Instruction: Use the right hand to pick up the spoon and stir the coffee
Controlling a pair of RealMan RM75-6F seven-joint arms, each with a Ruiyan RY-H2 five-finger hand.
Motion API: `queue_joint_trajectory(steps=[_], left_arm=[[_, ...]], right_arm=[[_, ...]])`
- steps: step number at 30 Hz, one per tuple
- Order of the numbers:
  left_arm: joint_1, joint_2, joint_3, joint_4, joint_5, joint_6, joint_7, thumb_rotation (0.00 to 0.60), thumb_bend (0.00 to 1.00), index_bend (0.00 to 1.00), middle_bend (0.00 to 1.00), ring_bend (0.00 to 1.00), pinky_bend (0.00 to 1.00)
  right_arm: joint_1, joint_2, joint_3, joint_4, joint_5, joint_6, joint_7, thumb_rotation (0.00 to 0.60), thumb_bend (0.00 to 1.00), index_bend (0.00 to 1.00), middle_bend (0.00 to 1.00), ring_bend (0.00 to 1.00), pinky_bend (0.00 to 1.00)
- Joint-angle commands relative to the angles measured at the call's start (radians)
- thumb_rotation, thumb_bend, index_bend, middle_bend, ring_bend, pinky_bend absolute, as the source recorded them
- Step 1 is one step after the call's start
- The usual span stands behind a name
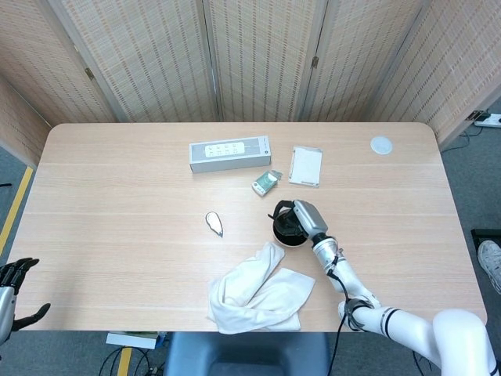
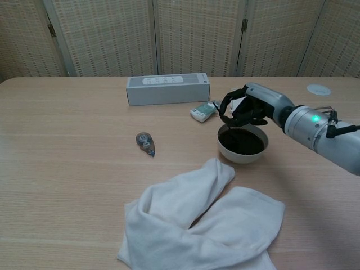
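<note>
Item 1. Right hand point(image 2: 246, 109): poised directly over the cup, fingers curled down around a thin dark spoon point(image 2: 230, 125) (the utensil is small and hard to trace, but a dark stem runs from the fingers down toward the coffee). Grasping the spoon; held this way, presumably, so the tip points downward into the liquid for stirring.

Item 2. Cup point(image 2: 242, 143): white, filled with dark coffee, standing upright on the bench point(image 2: 73, 169) near centre-right. The spoon's lower end appears at or just above the coffee surface; whether it is dipped in cannot be told.

Item 3. Left hand point(image 1: 14, 292): at the lower-left edge of the head view, off the bench, fingers apart and holding nothing (idle, since the task calls for the right hand only).

Item 4. White cloth point(image 2: 205, 222): crumpled, just in front of the cup, likely for spills.

Item 5. Long white box point(image 2: 167, 89), small packet point(image 2: 203, 111), white flat card point(image 1: 305, 165), correction-tape dispenser point(image 2: 145, 143), small round disc point(image 1: 381, 144): spread about, apart from the cup.
</note>
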Motion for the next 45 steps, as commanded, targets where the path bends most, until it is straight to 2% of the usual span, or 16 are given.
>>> queue_joint_trajectory(steps=[1,7,13,19,36,45], left_arm=[[0.000,0.002,0.000,-0.002,0.001,0.000,0.000,0.600,0.22,0.20,0.20,0.19,0.19],[0.003,0.006,0.001,-0.007,-0.002,-0.001,0.001,0.600,0.22,0.20,0.20,0.19,0.19],[0.004,0.004,0.000,-0.008,-0.007,-0.004,0.005,0.600,0.22,0.20,0.20,0.19,0.19],[-0.001,0.003,0.000,-0.017,0.003,-0.008,0.013,0.600,0.22,0.20,0.20,0.19,0.19],[0.000,0.007,-0.002,-0.024,-0.001,-0.008,0.013,0.600,0.21,0.20,0.20,0.19,0.19],[-0.001,0.004,-0.003,-0.018,-0.001,-0.009,0.006,0.600,0.21,0.20,0.20,0.19,0.19]], right_arm=[[0.017,-0.044,0.004,0.050,-0.007,-0.012,0.061,0.600,0.50,0.73,1.00,1.00,1.00],[0.019,-0.071,-0.020,0.095,-0.049,-0.006,0.132,0.600,0.50,0.73,1.00,1.00,1.00],[-0.002,-0.050,-0.062,0.108,-0.101,0.019,0.199,0.600,0.51,0.73,1.00,1.00,1.00],[-0.016,-0.025,-0.085,0.132,-0.115,0.020,0.212,0.600,0.52,0.74,1.00,1.00,1.00],[0.041,-0.074,-0.057,0.218,-0.116,0.010,0.215,0.600,0.52,0.74,1.00,1.00,1.00],[0.020,-0.044,-0.101,0.153,-0.152,0.030,0.235,0.600,0.52,0.74,1.00,1.00,1.00]])
